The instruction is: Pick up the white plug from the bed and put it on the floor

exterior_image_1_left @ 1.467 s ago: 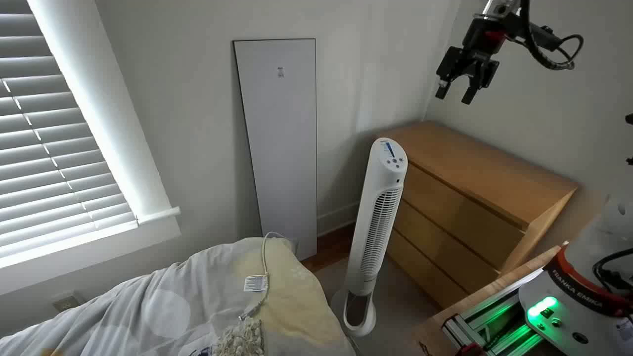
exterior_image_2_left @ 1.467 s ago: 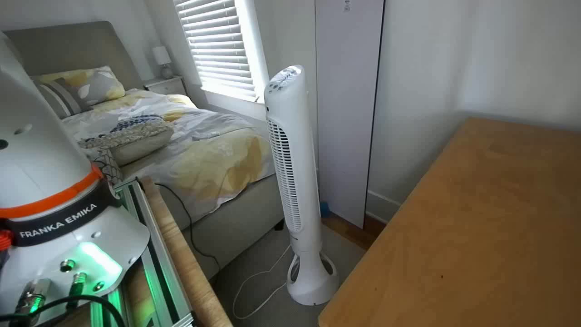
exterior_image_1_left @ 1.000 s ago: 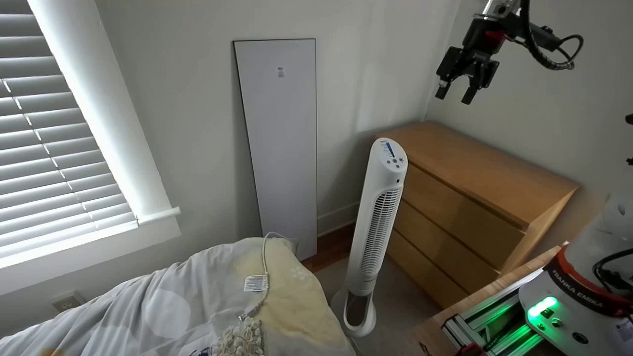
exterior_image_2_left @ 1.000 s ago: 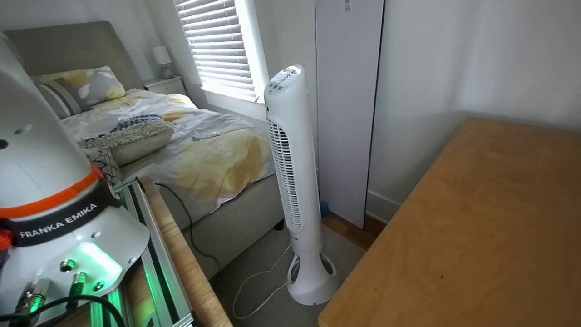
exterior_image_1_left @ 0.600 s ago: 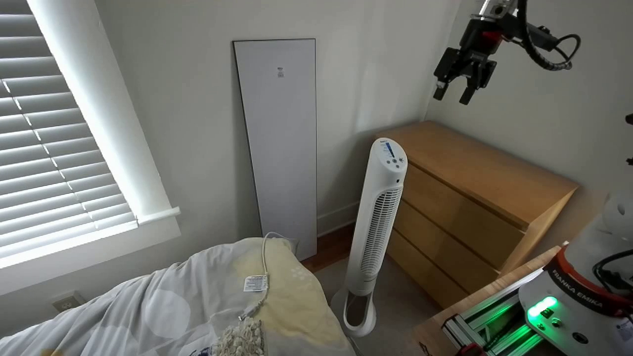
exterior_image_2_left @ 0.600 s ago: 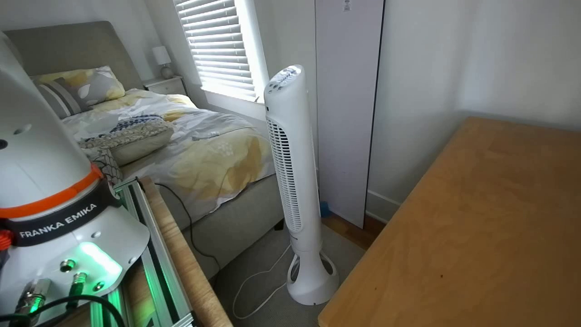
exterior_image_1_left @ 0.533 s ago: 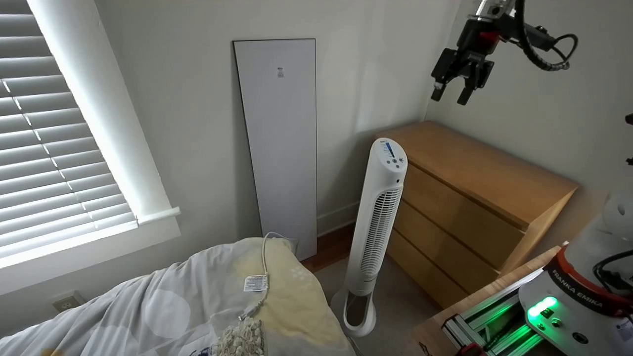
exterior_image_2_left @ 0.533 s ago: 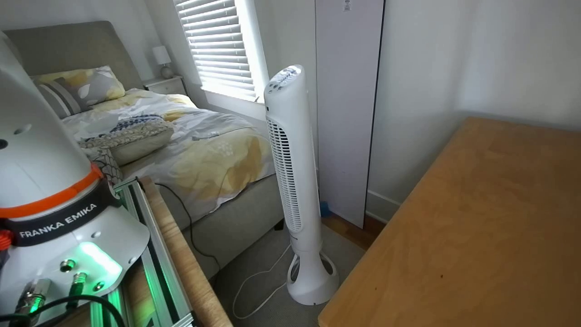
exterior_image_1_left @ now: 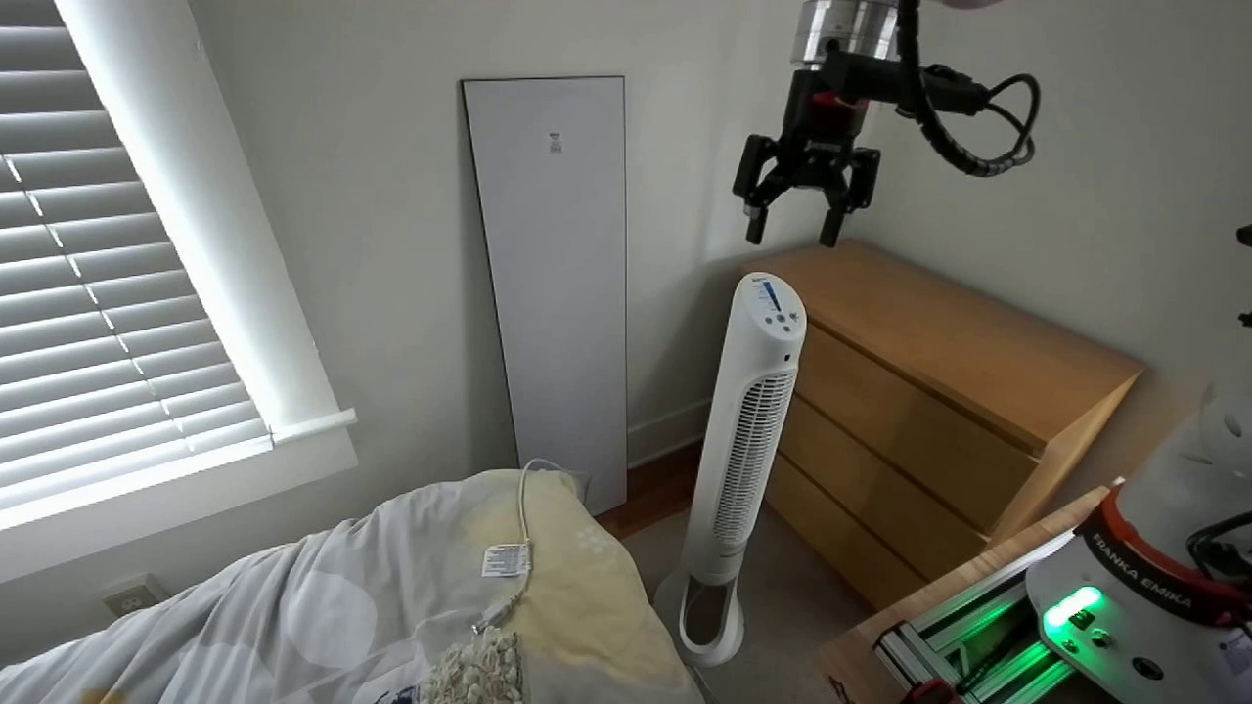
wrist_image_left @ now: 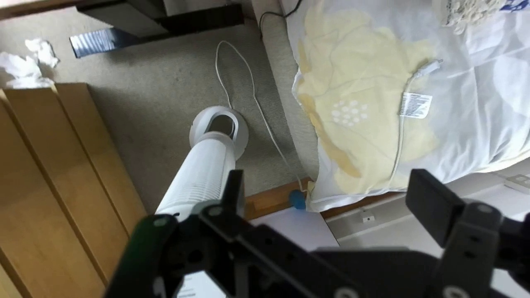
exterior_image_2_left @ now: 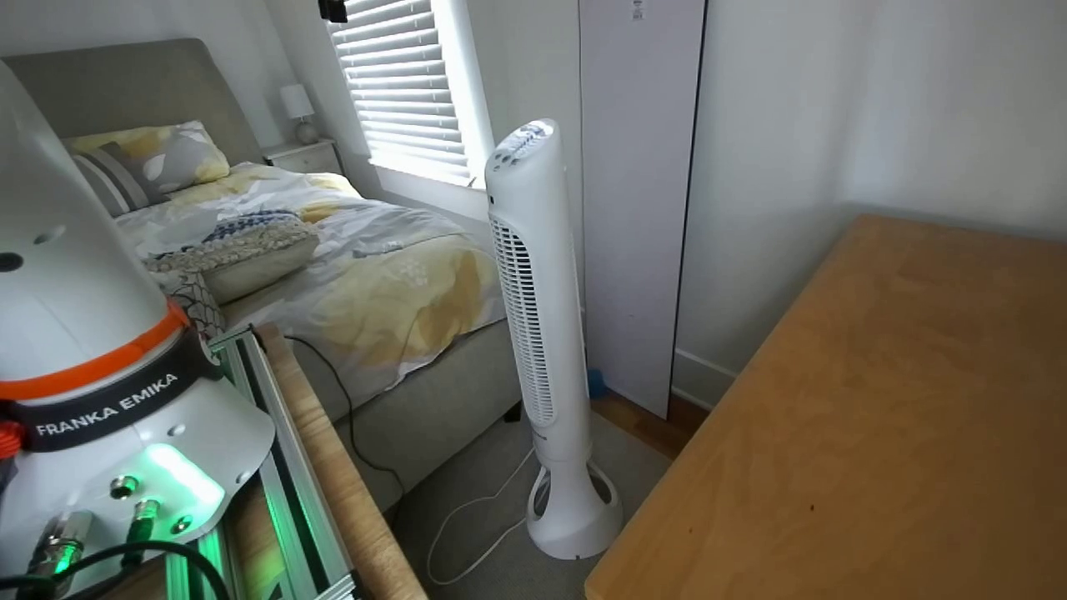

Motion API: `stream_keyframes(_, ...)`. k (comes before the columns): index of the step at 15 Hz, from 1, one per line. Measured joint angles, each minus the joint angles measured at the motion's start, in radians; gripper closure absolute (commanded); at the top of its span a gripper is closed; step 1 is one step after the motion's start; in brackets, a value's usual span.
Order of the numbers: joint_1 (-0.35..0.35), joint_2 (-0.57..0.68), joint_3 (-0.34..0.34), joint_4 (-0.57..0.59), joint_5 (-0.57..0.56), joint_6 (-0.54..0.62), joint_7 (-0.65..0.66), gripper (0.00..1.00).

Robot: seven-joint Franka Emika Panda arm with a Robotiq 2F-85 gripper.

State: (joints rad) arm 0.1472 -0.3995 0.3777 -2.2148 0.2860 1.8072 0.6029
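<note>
The white plug [wrist_image_left: 428,68] lies on the bed [wrist_image_left: 364,70] at the end of a white cord with a white tag; in an exterior view the plug [exterior_image_1_left: 494,616] is by a fringed cushion. The bed also shows in the exterior views [exterior_image_1_left: 333,616] [exterior_image_2_left: 400,308]. The floor is grey carpet [wrist_image_left: 178,74], also in both exterior views [exterior_image_1_left: 782,626] [exterior_image_2_left: 475,467]. My gripper [exterior_image_1_left: 792,241] is open and empty, high above the tower fan's top and well away from the plug. In the wrist view the gripper [wrist_image_left: 327,180] has its jaws wide apart.
The white tower fan [exterior_image_1_left: 743,440] stands between the bed and the wooden dresser [exterior_image_1_left: 939,332]. A tall white panel [exterior_image_1_left: 553,274] leans on the wall. The fan's cord [wrist_image_left: 256,95] loops on the floor. White crumpled pieces [wrist_image_left: 27,68] lie near the dresser.
My gripper has moved left and a little down in an exterior view, from over the dresser to above the fan, turning more upright. It stays open. The plug has not moved.
</note>
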Motion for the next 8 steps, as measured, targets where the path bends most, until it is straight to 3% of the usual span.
stream_keyframes(4, 0.024, 0.124, 0.065, 0.051, 0.019, 0.081, 0.265, 0.00)
stream_keyframes(6, 0.052, 0.181, 0.090, 0.059, 0.003, 0.198, 0.317, 0.00)
stream_keyframes(8, 0.076, 0.221, 0.102, 0.068, -0.007, 0.244, 0.332, 0.00)
